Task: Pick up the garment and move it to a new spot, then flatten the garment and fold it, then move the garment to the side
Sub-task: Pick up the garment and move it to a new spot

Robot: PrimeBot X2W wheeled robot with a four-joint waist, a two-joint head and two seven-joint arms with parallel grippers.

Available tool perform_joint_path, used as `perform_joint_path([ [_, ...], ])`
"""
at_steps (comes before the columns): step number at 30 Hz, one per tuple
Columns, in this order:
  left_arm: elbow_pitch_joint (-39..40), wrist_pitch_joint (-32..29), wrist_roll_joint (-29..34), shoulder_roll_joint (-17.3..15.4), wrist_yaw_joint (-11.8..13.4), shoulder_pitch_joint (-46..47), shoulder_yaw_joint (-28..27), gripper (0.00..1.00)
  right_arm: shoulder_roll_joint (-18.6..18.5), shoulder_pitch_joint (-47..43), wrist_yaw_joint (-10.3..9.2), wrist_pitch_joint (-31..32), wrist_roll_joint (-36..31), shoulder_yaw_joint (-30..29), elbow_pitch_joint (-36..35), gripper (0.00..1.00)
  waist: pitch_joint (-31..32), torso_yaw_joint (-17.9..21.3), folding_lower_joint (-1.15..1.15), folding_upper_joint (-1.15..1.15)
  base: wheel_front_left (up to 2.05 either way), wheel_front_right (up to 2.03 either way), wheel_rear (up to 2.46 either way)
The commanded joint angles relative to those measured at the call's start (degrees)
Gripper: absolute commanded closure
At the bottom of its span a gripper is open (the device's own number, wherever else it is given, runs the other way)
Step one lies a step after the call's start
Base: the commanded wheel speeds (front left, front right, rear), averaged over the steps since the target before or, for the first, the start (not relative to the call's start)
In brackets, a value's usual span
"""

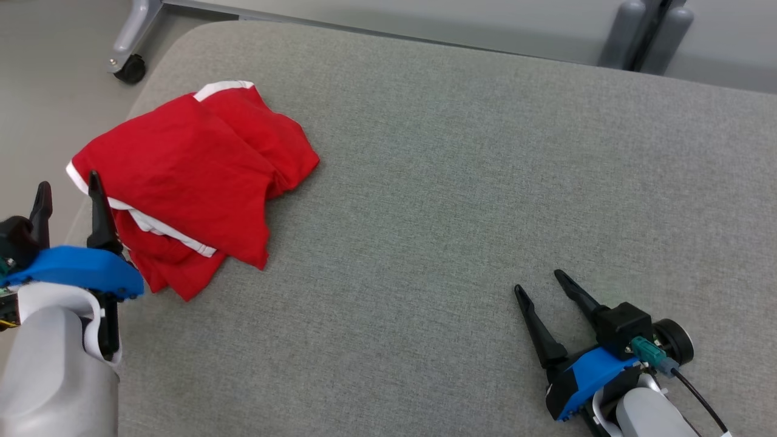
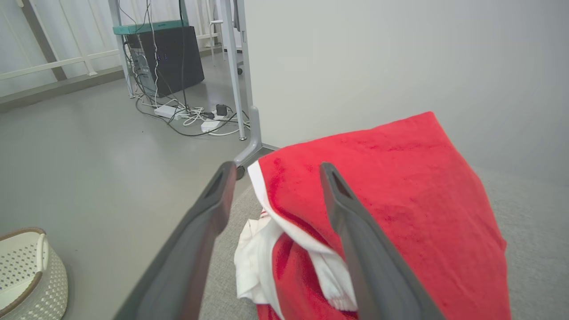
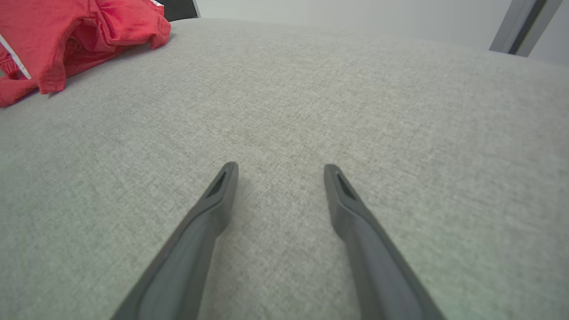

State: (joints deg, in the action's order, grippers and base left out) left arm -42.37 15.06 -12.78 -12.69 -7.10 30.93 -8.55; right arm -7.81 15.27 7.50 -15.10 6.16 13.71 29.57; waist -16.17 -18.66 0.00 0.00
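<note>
Red white-trimmed garment [image 1: 182, 176]: bunched at table [image 1: 455, 182] left edge, toward the far-left corner.
Left tool [image 1: 68, 182]: released, straddling the hem.
Right tool [image 1: 537, 280]: released, near the front edge.
Step, judged: first pickup.
Next: clench on the hem.

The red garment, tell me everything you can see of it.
The red garment looks like soft cloth with white trim bands along some edges. It lies crumpled, folded over itself in layers, not flat, near the left edge of the grey fabric surface that bears it. The open left gripper stands at its left edge, the white trim between its fingers in the left wrist view; whether a finger touches the cloth I cannot tell.
</note>
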Motion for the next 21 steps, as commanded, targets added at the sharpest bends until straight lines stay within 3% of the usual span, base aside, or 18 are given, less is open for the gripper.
perform_joint_path([
  [1,-2.19,-0.78,-1.14,-0.38,-0.31,2.02,0.03,0.00,-1.07,0.45,-0.01,-0.03,0.25,-0.06,0.50,0.00,-0.51,0.26,0.00,0.00,0.00,0.00,0.00],
  [9,-11.66,-7.43,-9.39,-1.76,-0.41,10.41,1.43,0.00,-3.37,0.33,-0.07,0.21,0.40,-0.70,0.70,0.00,-2.95,1.59,0.00,0.00,0.00,0.00,0.00],
  [18,-13.47,-12.97,-18.74,-2.39,-0.41,9.36,8.33,0.00,-3.71,0.72,-0.08,0.29,0.68,-0.35,1.09,0.00,-4.09,2.56,0.00,0.00,0.00,0.00,0.00],
  [19,-13.44,-12.92,-19.31,-2.46,-0.41,9.07,9.27,0.25,-3.55,0.83,-0.08,0.29,0.70,-0.28,1.16,0.00,-4.04,2.65,0.00,0.00,0.00,0.00,0.00],
  [20,-13.37,-12.90,-20.00,-2.33,-0.42,8.86,10.23,0.76,-3.40,0.93,-0.08,0.30,0.68,-0.17,1.22,0.00,-3.95,2.74,0.00,0.00,0.00,0.00,0.00],
  [21,-13.35,-12.46,-20.41,-2.57,-0.42,8.74,10.81,1.00,-3.30,1.04,-0.08,0.30,0.70,-0.10,1.26,0.00,-3.85,2.81,0.00,0.00,0.00,0.00,0.00],
])
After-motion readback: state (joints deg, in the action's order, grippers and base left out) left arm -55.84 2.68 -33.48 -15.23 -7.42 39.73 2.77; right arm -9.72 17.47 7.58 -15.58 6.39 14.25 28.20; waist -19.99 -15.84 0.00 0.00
